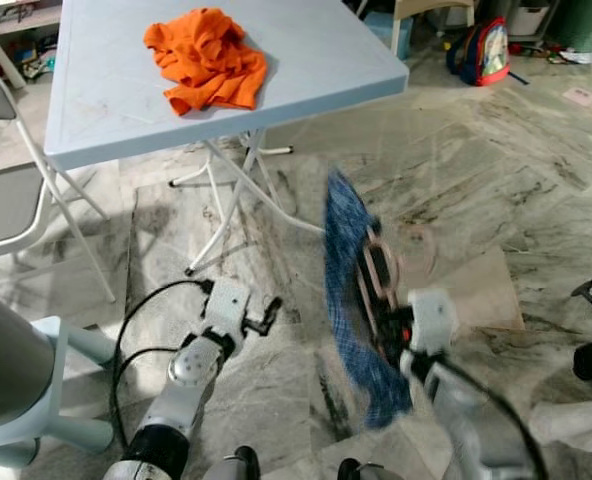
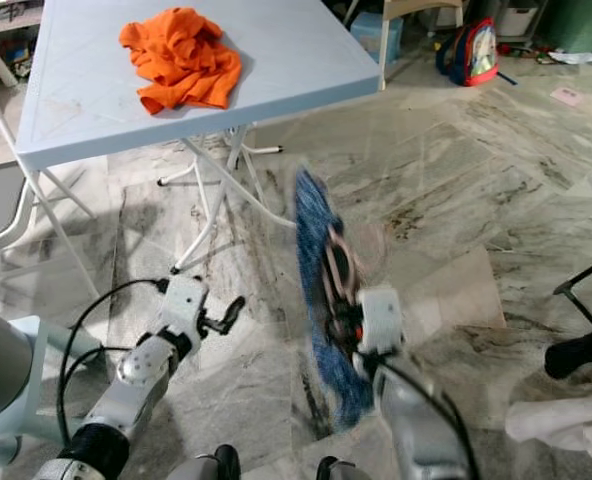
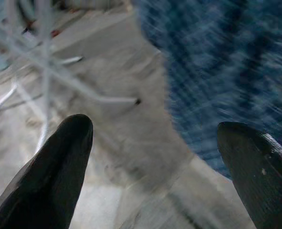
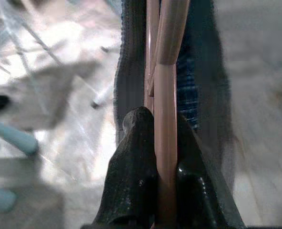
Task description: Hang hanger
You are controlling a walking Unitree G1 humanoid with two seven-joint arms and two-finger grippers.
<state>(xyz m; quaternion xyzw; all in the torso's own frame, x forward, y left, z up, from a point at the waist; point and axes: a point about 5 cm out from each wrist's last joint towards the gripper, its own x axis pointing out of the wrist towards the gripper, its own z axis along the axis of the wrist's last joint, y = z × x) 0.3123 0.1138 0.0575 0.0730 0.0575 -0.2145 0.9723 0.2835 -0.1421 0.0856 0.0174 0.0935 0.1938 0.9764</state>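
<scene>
Marble floor (image 1: 496, 160) underfoot, veined grey and cream. Folding table (image 1: 306, 60) ahead of us, pale blue top, an orange cloth (image 1: 206, 58) bunched on it. Grey chair (image 1: 6, 190) off to our left; a backpack (image 1: 484, 50) against the far wall.

Our right gripper (image 4: 157, 157) is clamped on the hanger (image 4: 165, 86): the wrist view shows both black fingers pressed against a pinkish-tan bar. A blue checked garment (image 1: 348, 300) is draped over the hanger and hangs below it, clear of the floor, in front of our right arm and near the table's legs.

Our left gripper (image 1: 266, 315) is held high on our left side, fingers (image 3: 60, 162) spread wide with nothing between them, pointing toward the blue fabric.

Progress, as we judge it: the hanger is picked up and carried, garment already on it. What remains is the hanging itself, and finding a rail or hook.

Hard to make out: hanger and garment are motion-blurred in both head views, so the hook end cannot be read. No rail or hook can be identified from these views. The garment's full shape is unclear.
</scene>
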